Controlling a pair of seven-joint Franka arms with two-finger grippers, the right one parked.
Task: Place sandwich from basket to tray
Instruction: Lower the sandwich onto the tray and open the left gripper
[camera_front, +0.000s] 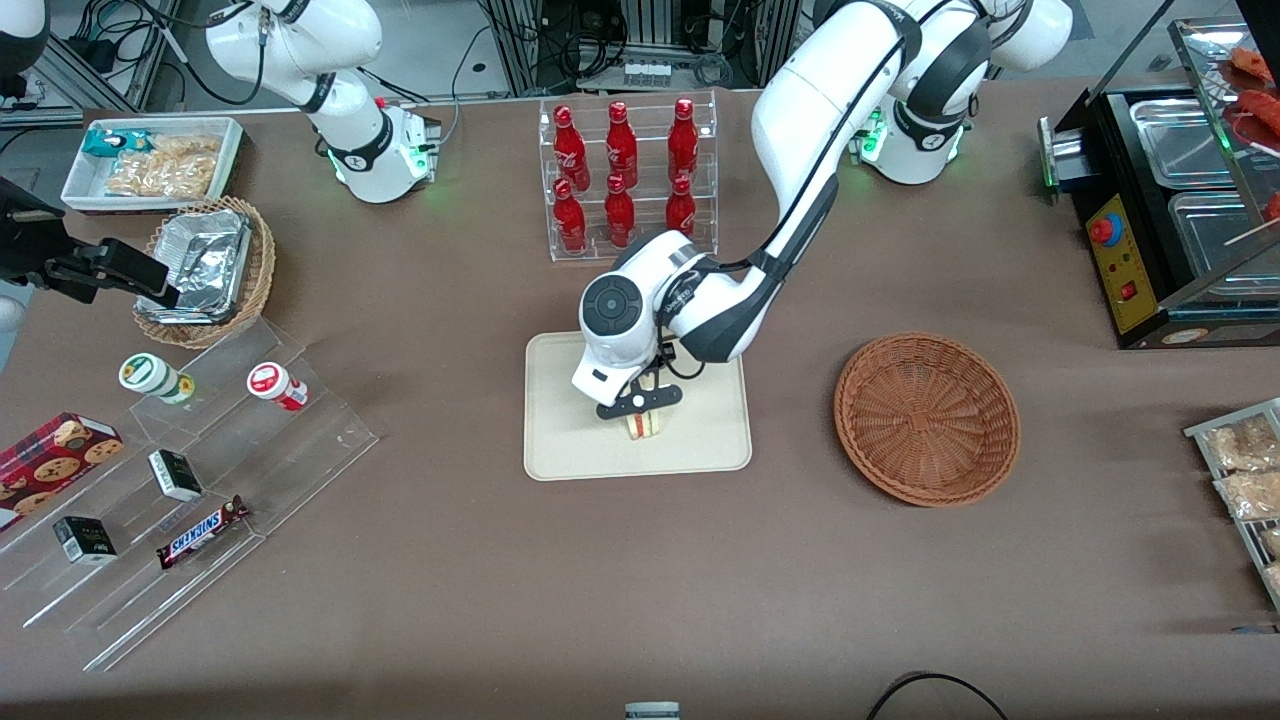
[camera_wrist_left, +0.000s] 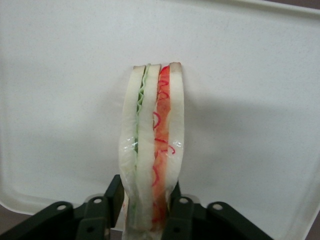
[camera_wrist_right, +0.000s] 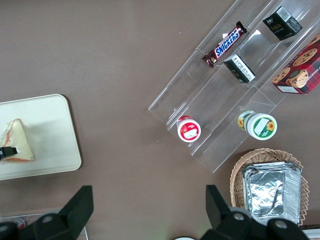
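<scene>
The gripper (camera_front: 641, 403) clamps the sandwich (camera_wrist_left: 152, 145) over the tray (camera_front: 560, 450). The arm hides much of the tray in the front view. The basket (camera_front: 927, 417) sits well apart, toward the working arm's end.

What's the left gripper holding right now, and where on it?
The gripper pinches the triangular pale-bread sandwich across its two outer bread faces, at one end, over the cream rectangular tray.

The tray (camera_wrist_left: 60, 100) looked like smooth matt plastic, faintly speckled. The sandwich (camera_wrist_left: 152, 145) had a glossy, moulded sheen (more plastic than bread). Over the tray, the gripper (camera_wrist_left: 145, 212) was matt black, the basket (camera_front: 927, 417) rough woven wicker, the worktop (camera_front: 640, 580) dull brown.
</scene>
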